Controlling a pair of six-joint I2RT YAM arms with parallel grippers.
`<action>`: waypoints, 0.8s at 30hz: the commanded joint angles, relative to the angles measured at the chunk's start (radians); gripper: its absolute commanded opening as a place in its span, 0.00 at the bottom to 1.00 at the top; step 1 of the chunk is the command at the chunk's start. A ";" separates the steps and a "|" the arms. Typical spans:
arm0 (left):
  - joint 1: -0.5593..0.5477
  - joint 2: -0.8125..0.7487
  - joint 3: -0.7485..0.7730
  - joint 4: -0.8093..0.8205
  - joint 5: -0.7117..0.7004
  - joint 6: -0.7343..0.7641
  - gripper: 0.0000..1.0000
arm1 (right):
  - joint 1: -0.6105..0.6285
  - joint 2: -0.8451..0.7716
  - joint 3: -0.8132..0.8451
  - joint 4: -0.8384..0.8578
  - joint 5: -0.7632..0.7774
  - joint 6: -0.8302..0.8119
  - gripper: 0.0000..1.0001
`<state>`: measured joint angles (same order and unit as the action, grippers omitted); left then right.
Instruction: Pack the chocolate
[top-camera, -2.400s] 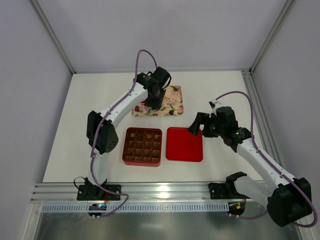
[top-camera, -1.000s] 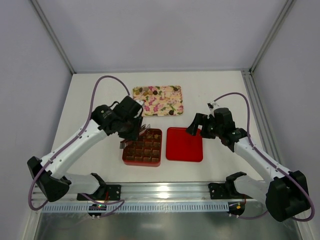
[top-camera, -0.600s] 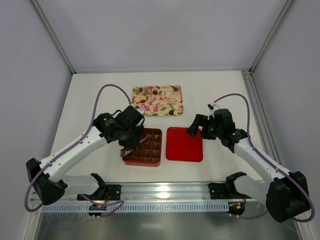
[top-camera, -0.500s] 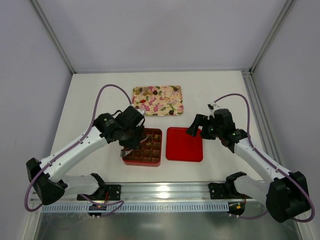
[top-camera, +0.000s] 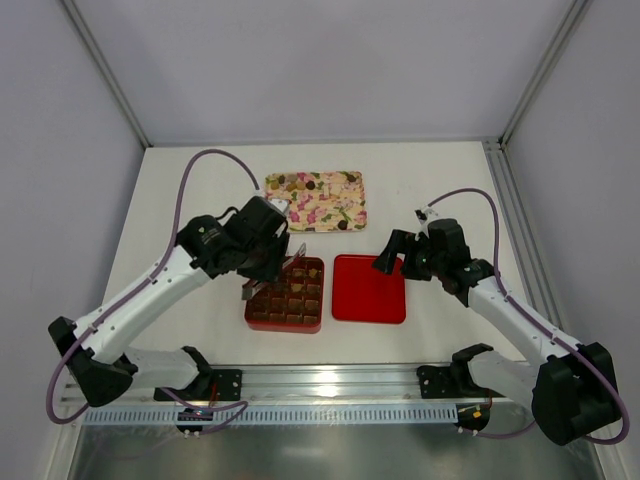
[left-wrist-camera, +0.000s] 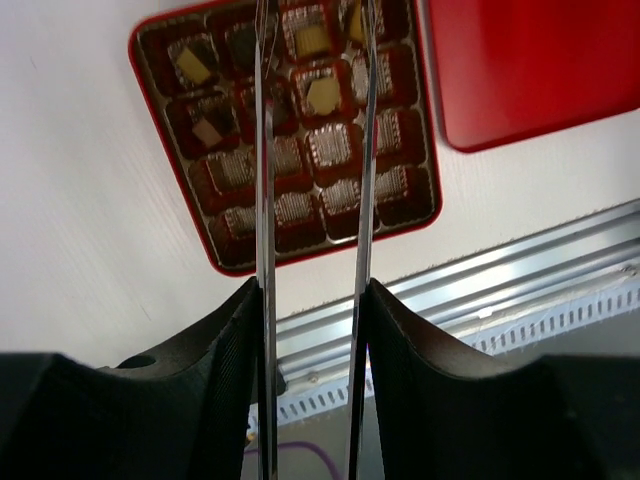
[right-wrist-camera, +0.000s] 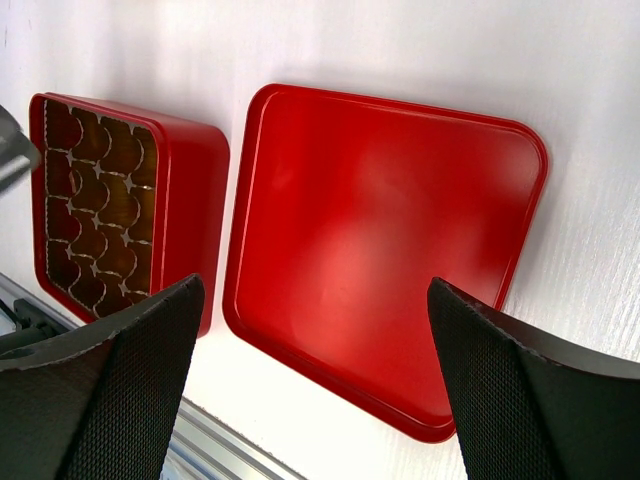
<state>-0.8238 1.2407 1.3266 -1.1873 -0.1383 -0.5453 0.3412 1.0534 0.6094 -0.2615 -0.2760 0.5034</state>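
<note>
Your L claw (left-wrist-camera: 314, 40), part open & holding tweezers, hangs over square red box (top-camera: 284, 325) w/ small brown chocolate pieces (left-wrist-camera: 322, 95) in some cells, placed for drops; R claw (right-wrist-camera: 312, 300) gapes empty by flat red lid (right-wrist-camera: 390, 240)

right gripper (right-wrist-camera: 312, 290) spread wide over red lid (right-wrist-camera: 385, 230) beside red box (right-wrist-camera: 195, 200).

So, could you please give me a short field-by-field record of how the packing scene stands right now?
left gripper: part open, holding tweezers, above the red box
right gripper: open, empty, above the red lid
red box: chocolate in some far cells; the two rows nearest the rail look empty
red lid: lying flat just right of the box, not touching it
floral tray: behind the box, a few pieces on it
</note>
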 joint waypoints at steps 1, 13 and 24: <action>0.027 0.040 0.114 -0.001 -0.076 0.024 0.44 | 0.005 -0.007 0.020 0.034 -0.005 -0.005 0.92; 0.241 0.304 0.342 0.029 -0.060 0.188 0.45 | 0.005 0.028 0.046 0.042 -0.037 -0.025 0.92; 0.330 0.529 0.424 0.106 -0.047 0.245 0.43 | 0.005 0.066 0.078 0.031 -0.055 -0.046 0.92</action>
<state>-0.4992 1.7504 1.6924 -1.1309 -0.1829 -0.3321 0.3412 1.1137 0.6422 -0.2581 -0.3153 0.4767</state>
